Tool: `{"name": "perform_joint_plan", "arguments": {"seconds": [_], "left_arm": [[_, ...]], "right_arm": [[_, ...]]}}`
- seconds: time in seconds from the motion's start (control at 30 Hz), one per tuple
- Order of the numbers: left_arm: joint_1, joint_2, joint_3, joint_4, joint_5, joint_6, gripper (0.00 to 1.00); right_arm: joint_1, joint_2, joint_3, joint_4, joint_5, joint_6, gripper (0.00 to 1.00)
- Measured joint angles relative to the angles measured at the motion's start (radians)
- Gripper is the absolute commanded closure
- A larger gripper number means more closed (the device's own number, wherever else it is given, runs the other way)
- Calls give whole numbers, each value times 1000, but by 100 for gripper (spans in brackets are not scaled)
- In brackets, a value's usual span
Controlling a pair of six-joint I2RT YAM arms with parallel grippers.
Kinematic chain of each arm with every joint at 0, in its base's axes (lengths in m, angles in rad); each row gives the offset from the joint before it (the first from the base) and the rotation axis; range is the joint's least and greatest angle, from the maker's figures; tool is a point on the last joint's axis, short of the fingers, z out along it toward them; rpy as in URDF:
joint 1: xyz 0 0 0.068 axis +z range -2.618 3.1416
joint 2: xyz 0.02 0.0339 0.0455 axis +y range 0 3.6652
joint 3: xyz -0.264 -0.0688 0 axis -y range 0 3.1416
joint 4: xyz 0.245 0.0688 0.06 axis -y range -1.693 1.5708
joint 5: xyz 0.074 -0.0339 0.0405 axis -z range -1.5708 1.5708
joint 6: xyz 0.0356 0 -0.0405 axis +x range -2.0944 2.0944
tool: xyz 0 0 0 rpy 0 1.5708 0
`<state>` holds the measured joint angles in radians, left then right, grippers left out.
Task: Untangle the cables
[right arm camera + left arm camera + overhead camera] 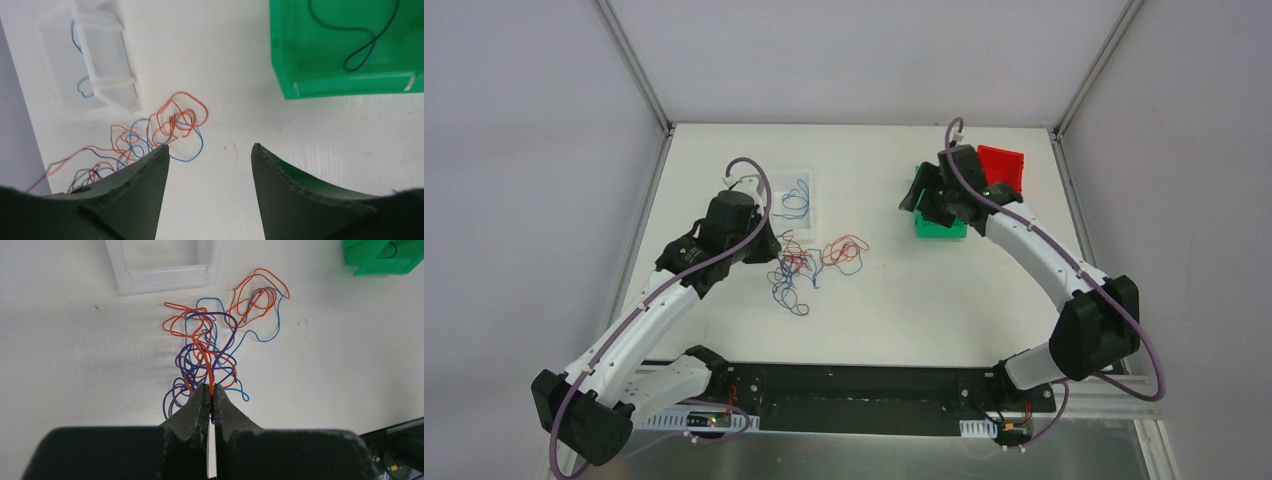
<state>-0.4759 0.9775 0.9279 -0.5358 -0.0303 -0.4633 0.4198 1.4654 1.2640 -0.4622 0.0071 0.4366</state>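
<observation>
The cables (pixel 809 265) lie as a tangle of thin red, blue and purple wires left of the table's middle. My left gripper (pixel 211 392) is shut on a red cable (pixel 209 370) at the near edge of the tangle (pixel 210 340); in the top view it (pixel 769 250) sits at the tangle's left side. My right gripper (pixel 210 150) is open with nothing between its fingers, and hangs by the green bin (pixel 939 228), away from the tangle (pixel 170 122). One dark blue cable (pixel 367 47) lies inside the green bin (pixel 345 87).
A clear plastic tray (pixel 796 195) behind the tangle holds a blue cable. A red bin (pixel 1002 165) stands beside the green one at the back right. The tray (pixel 165 277) sits just beyond the tangle in the left wrist view.
</observation>
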Motion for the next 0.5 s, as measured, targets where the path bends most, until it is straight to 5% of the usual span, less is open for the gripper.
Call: {"name": "perform_joint_plan", "arguments": {"seconds": [0.5], "left_arm": [[0, -96, -111, 0, -58, -28, 100]], "right_arm": [[308, 92, -215, 139, 89, 111, 40]]}}
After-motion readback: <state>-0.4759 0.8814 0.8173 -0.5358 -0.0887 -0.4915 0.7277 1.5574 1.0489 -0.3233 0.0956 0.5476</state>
